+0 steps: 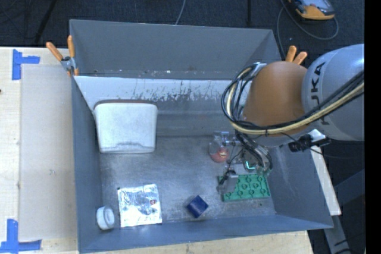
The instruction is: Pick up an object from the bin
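Observation:
My gripper (229, 177) hangs low at the bin's right side, below the orange wrist cover. Its fingertips are down at the left edge of a flat green studded plate (249, 187), which lies on the floor near the front right. Just left of the gripper body sits a small reddish round thing with a clear top (219, 151). A small dark blue block (196, 206) lies on the floor to the front left of the plate.
A white rectangular tub (126, 126) stands at the back left. A silvery foil packet (140, 204) and a small white roll (105, 217) lie at the front left. The arm covers the bin's right wall.

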{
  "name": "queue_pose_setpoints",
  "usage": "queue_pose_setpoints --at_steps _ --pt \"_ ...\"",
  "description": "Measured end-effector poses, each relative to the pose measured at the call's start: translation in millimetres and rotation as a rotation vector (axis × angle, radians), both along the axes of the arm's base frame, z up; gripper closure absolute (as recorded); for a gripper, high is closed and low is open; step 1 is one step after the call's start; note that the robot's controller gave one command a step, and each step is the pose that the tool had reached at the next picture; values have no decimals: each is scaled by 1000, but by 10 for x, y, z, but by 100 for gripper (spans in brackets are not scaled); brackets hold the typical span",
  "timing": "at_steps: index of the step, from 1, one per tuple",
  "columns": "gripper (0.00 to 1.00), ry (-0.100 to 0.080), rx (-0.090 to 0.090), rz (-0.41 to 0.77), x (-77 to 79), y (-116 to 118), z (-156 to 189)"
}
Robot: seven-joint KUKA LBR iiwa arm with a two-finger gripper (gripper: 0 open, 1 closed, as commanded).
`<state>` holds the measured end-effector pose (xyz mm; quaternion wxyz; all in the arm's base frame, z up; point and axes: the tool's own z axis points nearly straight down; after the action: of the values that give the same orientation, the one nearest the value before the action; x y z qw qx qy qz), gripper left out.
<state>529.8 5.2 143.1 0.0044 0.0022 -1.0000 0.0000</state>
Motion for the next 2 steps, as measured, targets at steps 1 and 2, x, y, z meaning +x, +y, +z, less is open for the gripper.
queue_pose_setpoints --at_steps 1,2 --pt "0 -10 -3 30 749 -725 -778" --pt "0 -8 2 202 444 -531 -738"
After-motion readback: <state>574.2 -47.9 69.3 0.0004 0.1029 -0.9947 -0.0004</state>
